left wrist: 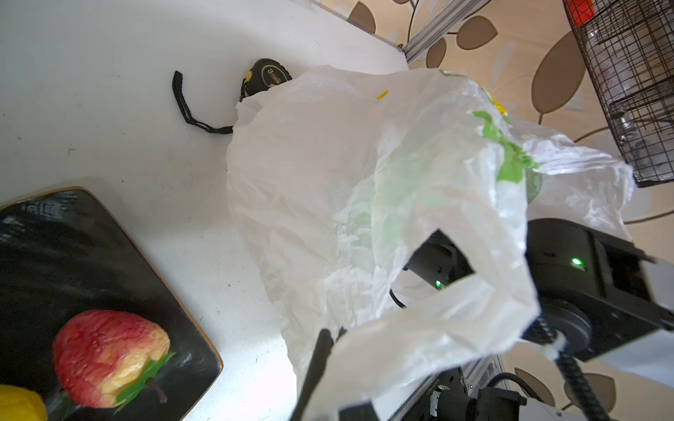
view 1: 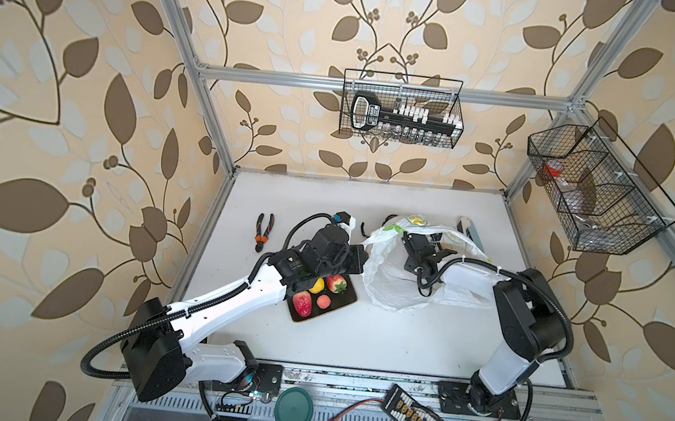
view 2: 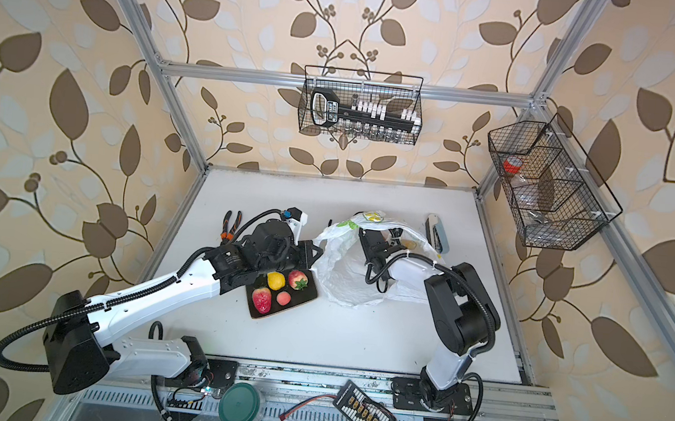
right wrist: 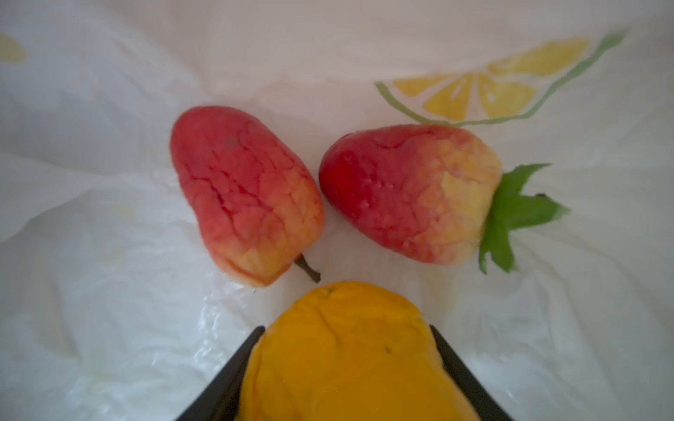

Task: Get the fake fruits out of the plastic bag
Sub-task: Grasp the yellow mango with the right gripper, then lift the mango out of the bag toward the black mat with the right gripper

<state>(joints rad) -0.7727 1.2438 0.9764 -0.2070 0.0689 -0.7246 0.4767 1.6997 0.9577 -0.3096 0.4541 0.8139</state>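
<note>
Careful now: your right gripper is deep inside the plastic bag. Its two black fingers are part way open, one on each side of the yellow fruit, and they look to be touching it. Your left gripper is pinched shut on the bag's handle and holds the mouth up and open.

A long red fruit and a strawberry with green leaves lie on the bag floor, near the yellow one but not touching it. A big strawberry, a pink peach, a lemon and a second strawberry sit out on the black tray, just beside the bag.

I think these things could go wrong:

- The yellow fruit is oblong and lumpy. If your squeeze is soft or off to one side, it may pop out and roll deeper.
- The bag is thin. A fold could get caught under a finger, and then you would lift the bag too.
- If the handle slips from your left gripper, the mouth will flop down over your right arm.
- If you pull out fast, your arm may snag the rim, drag the bag and bump the tray
</note>
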